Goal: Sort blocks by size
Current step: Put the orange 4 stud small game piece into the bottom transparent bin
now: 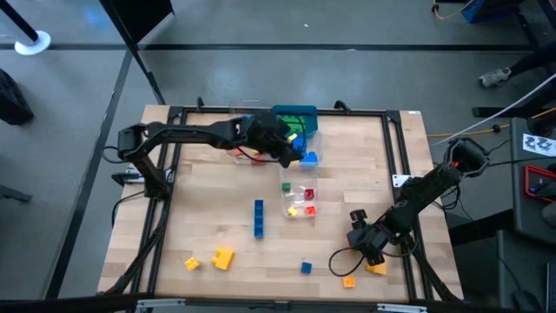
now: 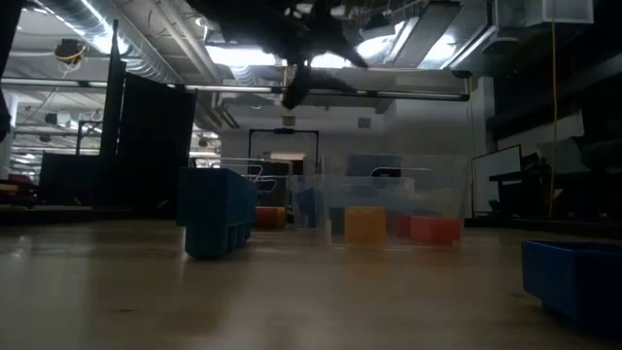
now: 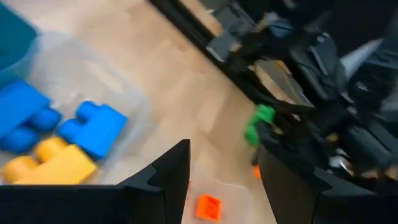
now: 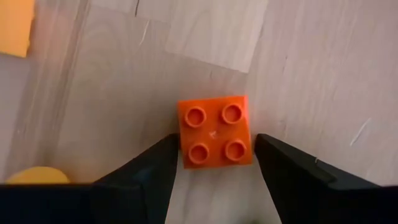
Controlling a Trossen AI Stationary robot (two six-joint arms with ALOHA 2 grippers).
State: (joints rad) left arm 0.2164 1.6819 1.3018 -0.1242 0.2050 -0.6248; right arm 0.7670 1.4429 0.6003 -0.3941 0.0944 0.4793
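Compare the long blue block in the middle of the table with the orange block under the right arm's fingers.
The long blue block is a narrow bar; the orange block is a small square with four studs. The blue one lies mid-table with neither gripper near it; the orange one sits right of the middle between the right gripper's open fingers. Both lie flat on the table.

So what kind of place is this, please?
Probably a robotics lab or workshop: bare ceiling ducts overhead, a wooden table in a black frame with two arms, and cables on the grey floor.

blocks (image 1: pixel 259 217) | mixed colours, scattered on table | some inside tubs
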